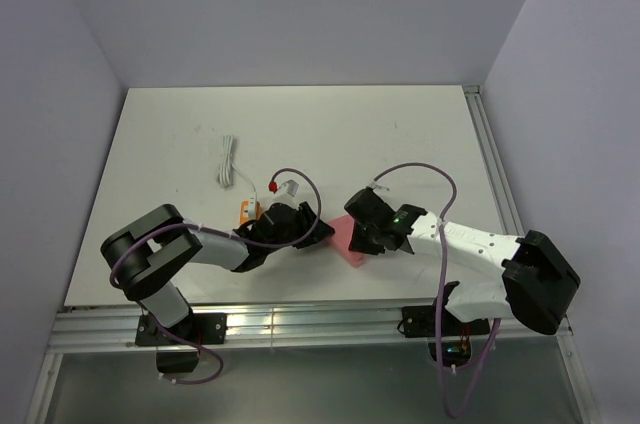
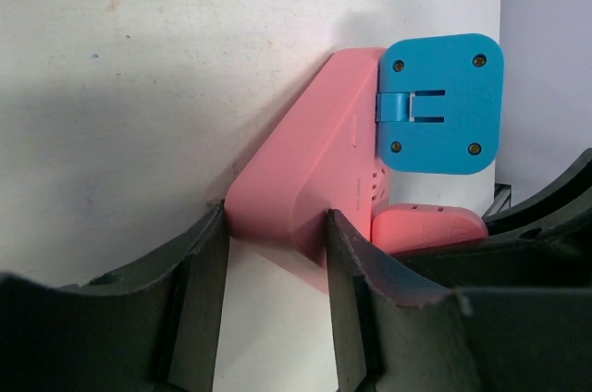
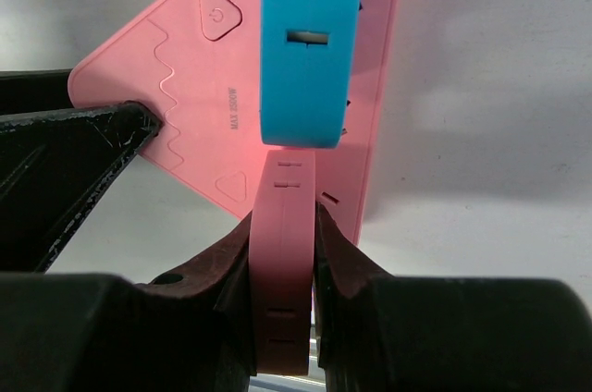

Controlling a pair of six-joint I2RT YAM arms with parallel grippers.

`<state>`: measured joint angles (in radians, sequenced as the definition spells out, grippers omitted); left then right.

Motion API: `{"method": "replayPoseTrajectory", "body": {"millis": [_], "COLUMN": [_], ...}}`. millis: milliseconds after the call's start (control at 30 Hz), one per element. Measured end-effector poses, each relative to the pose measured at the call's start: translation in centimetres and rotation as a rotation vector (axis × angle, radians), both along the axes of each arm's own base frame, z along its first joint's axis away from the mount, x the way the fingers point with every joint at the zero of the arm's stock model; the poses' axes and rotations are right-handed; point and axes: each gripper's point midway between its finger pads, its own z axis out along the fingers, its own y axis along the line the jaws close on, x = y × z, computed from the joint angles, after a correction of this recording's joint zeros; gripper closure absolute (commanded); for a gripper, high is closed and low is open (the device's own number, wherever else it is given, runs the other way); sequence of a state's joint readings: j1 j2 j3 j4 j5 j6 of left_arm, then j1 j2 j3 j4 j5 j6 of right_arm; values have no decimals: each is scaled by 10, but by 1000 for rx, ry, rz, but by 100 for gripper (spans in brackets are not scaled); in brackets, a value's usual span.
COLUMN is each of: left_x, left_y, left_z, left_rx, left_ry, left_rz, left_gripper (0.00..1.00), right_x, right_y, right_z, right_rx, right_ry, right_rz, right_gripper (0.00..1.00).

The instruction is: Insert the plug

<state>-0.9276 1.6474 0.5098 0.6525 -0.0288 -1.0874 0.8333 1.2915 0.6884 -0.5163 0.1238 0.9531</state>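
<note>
The plug (image 2: 442, 105), small and bright blue, sits flat against one face of the pink triangular socket block (image 2: 314, 161); its prongs are hidden. In the right wrist view the plug (image 3: 310, 59) stands edge-on over the block (image 3: 194, 87). My left gripper (image 2: 277, 244) is shut on a rounded corner of the block, both fingers touching it. My right gripper (image 3: 285, 244) is shut on a pink square plug (image 3: 287, 313), held edge-on just below the blue one against the same face. In the top view both grippers (image 1: 318, 234) (image 1: 362, 236) meet at the block (image 1: 348, 239).
A coiled white cable (image 1: 227, 162) lies at mid-table, a small red and white connector (image 1: 283, 185) and an orange piece (image 1: 246, 211) just behind my left wrist. A metal rail (image 1: 490, 164) runs along the table's right edge.
</note>
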Motion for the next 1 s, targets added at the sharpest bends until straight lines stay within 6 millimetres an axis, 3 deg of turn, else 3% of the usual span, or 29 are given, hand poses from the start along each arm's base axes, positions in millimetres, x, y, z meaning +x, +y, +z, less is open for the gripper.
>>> {"method": "replayPoseTrajectory", "body": {"millis": [67,167,200,233,400,667,1000], "left_x": [0,0,0,0,-4,-16,-26], "left_y": [0,0,0,0,-3,-9,-14], "left_z": [0,0,0,0,0,0,0], "left_rx": [0,-1,-1,-1,-3,-10,-11], "left_ry": [-1,0,0,0,5,19,36], "left_rz": [1,2,3,3,-6,-50,-99], "left_gripper": [100,100,100,100,100,100,100], "right_x": [0,1,1,1,1,-7,-7], "right_y": [0,1,1,1,1,-6,-12], "right_z": [1,5,5,5,8,11,29], "right_rx": [5,9,9,8,9,-2,24], "right_ry": [-7,-15,-16,-17,-24,-10,-55], "right_rz": [4,10,11,14,31,39,46], "right_gripper": [92,75,65,62,55,53,38]}}
